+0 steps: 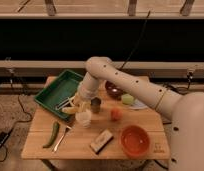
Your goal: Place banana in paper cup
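My gripper [78, 106] hangs at the end of the white arm, just above and to the left of the paper cup [83, 119]. The cup is short and cream-white and stands upright near the middle of the wooden table [40, 150]. The gripper is shut on the pale-yellow banana [70, 110], which sticks out to the left at about the height of the cup's rim, beside the cup and not inside it.
A green tray [52, 92] holding a utensil is at the back left. A dark metal cup [96, 105], an orange fruit [115, 114], a light green cup [127, 99] and a dark bowl [114, 90] stand right of the paper cup. An orange bowl [134, 141], a block [101, 140], a fork [61, 138] and a green pepper [53, 134] lie in front.
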`<state>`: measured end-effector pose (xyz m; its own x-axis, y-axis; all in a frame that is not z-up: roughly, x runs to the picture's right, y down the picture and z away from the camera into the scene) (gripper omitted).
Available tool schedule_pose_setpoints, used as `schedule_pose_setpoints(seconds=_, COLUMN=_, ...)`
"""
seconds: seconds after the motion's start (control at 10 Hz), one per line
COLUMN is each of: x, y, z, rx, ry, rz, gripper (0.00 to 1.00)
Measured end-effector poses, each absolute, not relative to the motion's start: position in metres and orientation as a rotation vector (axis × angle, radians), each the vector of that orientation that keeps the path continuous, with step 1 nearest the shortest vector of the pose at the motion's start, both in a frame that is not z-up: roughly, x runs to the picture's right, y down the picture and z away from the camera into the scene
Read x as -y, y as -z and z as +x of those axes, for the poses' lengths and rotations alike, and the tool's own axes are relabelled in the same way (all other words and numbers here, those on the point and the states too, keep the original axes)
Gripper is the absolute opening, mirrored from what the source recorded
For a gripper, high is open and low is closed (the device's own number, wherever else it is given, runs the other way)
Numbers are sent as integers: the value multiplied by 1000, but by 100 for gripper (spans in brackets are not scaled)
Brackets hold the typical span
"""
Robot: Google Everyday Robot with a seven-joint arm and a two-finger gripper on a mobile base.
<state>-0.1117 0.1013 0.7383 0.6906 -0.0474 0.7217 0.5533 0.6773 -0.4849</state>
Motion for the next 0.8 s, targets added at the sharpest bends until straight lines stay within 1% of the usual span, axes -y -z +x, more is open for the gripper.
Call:
schedule_pose_setpoints(seconds=0.1, x=-104, y=-740, z=-111, rx=750, ry=365, rz=-767, gripper=0)
schedule_pose_setpoints(seconds=0.2, x=-108, y=-743, z=-108, rx=762, ry=343, rz=-780, gripper=5)
schedule_pose_setpoints(seconds=0.3, x=-111, y=-745, z=-105, rx=771, ry=326, rz=-789, gripper=12)
schedule_pose_setpoints(seconds=0.5, x=-117, y=-752, z=-96, rx=795, ry=272, rz=-811, gripper=32)
schedule_pose_setpoints(seconds=0.6, x=-120, y=-755, z=-92, rx=811, ry=245, rz=-822, gripper=44)
schedule_pose_setpoints(seconds=0.8, x=-122, y=-757, z=-90, rx=834, ry=220, rz=-832, gripper=63)
